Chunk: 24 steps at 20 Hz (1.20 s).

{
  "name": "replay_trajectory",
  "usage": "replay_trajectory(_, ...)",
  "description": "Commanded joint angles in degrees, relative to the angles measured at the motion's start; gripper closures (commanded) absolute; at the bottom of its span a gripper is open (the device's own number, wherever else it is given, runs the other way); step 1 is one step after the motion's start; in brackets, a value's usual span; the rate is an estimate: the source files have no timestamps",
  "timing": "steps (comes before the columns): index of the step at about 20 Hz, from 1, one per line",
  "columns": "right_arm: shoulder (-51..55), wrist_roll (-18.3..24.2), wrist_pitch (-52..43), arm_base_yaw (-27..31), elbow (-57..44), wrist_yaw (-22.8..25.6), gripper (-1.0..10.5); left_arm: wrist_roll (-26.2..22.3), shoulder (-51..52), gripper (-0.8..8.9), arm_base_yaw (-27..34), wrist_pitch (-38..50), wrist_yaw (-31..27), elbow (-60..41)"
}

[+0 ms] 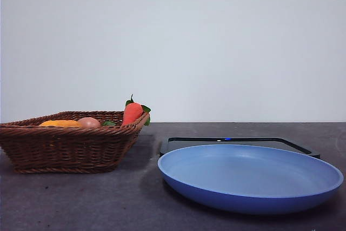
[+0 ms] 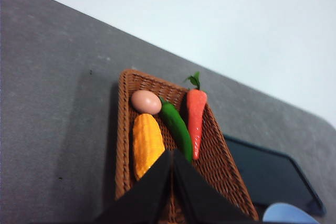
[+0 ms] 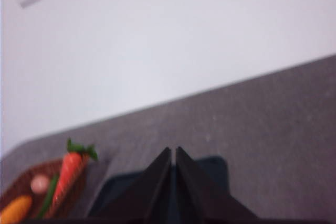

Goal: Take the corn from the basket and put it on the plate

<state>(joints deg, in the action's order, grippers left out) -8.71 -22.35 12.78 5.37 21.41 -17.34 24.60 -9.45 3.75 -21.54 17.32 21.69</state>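
While the front view shows no arm at all, each wrist camera shows its own claw clenched on nothing, the two black jaws meeting at their tips. The left claw [image 2: 172,153] hangs above the near end of the basket [image 2: 124,145]; the right claw [image 3: 173,150] hangs over the black tray [image 3: 118,192], well apart from the basket.

From the front, the basket [image 1: 65,147] stands on the left of the grey tabletop [image 1: 81,204], and only a sliver of the corn [image 1: 60,124] peeks over its braided rim, beside the tan egg [image 1: 89,122] and the carrot [image 1: 131,113] leaning on the right corner. The left wrist camera, looking down, lays the contents out plainly: the corn [image 2: 146,145] lies along the basket's left side, the egg [image 2: 146,102] just past its far end, a green pepper [image 2: 177,127] next to it, then the carrot [image 2: 196,120].

The blue plate [image 1: 250,178] sits empty at the right front, with the tray [image 1: 238,141] just behind it. The left wrist camera catches only a plate edge [image 2: 286,213].
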Motion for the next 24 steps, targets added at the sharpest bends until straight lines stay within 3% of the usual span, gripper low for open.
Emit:
replay_trajectory(1, -3.8, 5.4, 5.0, 0.0, 4.2, -2.3, 9.4, -4.8, -3.5, 8.06, 0.2, -3.1, 2.3, 4.2)
replay_trajectory(11, -19.2, 16.6, 23.4, -0.1, 17.1, -11.1, 9.4, -15.9, -15.6, 8.06, 0.1, -18.1, 10.0, 15.6)
replay_trajectory(17, -28.3, 21.6, 34.7, -2.1, 24.5, -11.8, 9.4, -19.3, -21.1, 8.06, -1.1, -24.7, 12.9, 18.5)
replay_trajectory(20, -33.0, 22.0, 36.6, -4.0, 26.3, -11.6, 9.4, -19.6, -23.4, 8.04, -1.6, -25.2, 12.9, 18.6)
replay_trajectory(22, -34.5, 22.0, 36.6, -4.7, 26.3, -11.6, 8.8, -19.6, -24.0, 7.39, -1.6, -25.2, 12.9, 18.6)
replay_trajectory(24, -36.0, 21.9, 36.5, -5.1, 26.3, -11.5, 7.2, -19.6, -24.2, 5.59, -1.6, -25.0, 12.9, 18.7)
